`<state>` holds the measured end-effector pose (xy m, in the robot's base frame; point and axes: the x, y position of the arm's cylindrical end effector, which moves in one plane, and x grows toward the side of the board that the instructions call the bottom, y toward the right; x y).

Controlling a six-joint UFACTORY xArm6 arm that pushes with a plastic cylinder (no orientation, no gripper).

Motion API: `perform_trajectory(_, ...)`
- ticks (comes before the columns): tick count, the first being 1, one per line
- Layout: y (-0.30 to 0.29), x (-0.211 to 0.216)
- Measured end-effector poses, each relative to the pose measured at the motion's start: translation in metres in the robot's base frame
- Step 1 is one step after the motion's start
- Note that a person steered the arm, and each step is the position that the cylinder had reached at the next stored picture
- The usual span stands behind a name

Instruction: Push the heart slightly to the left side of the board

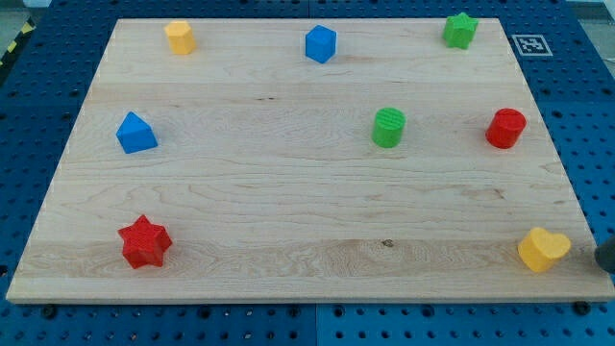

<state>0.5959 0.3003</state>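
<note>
Yellow heart (543, 249) looks light, rigid, slide-prone; my tip (604, 257), jawless rod just right of it, so push its right lobe squarely.

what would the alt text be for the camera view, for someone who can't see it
A yellow heart lies near the wooden board's bottom right corner, with my tip just to its right at the view's edge. Seven other blocks are spread around: red star, blue triangle, yellow block, blue cube, green star, green cylinder, red cylinder.

blocks 8 — red 2 (144, 241) | yel 2 (543, 249) | grn 2 (388, 127) | blue 2 (135, 133) — board 1 (288, 192)
</note>
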Motion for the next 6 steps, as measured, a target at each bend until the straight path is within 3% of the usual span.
perform_trajectory(4,-0.027,-0.003)
perform_trajectory(6,-0.097,-0.003)
